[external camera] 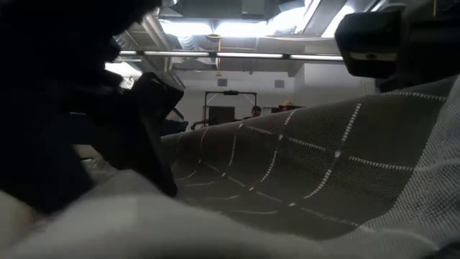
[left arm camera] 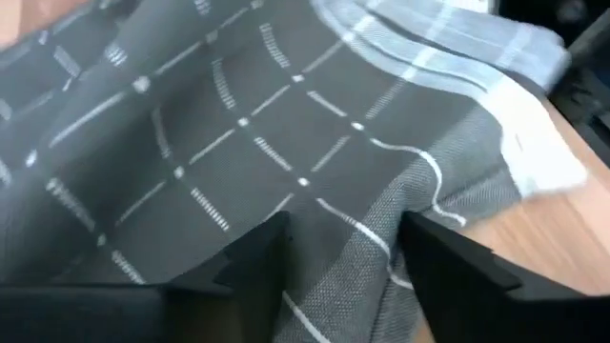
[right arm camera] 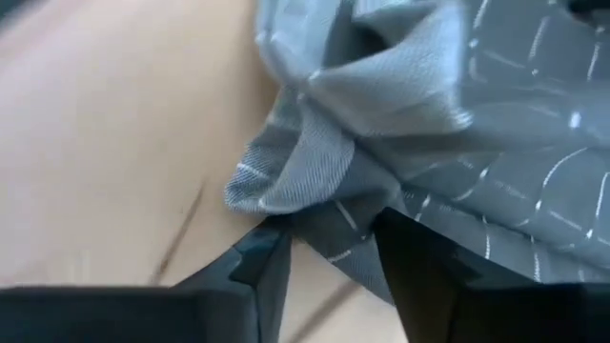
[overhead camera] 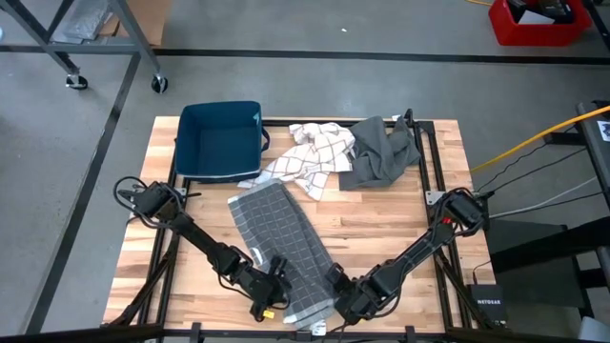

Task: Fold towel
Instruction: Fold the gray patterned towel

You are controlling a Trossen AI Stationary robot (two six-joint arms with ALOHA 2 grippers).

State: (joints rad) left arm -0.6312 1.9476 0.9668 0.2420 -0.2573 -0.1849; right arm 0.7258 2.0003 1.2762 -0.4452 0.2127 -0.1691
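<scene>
Both arms look to be taking hold of the near end of the grey checked towel [overhead camera: 283,250], which lies in a long strip running from the middle of the table [overhead camera: 381,221] down to its near edge, so the next move probably calls for lifting that end evenly and carrying it toward the far end. The left gripper [overhead camera: 272,286] sits at the towel's near left edge, fingers [left arm camera: 250,255] apart with cloth bunched between them. The right gripper [overhead camera: 345,295], at the near right corner, has its fingers [right arm camera: 270,257] narrowly parted around a gathered fold, seemingly closing on it.
</scene>
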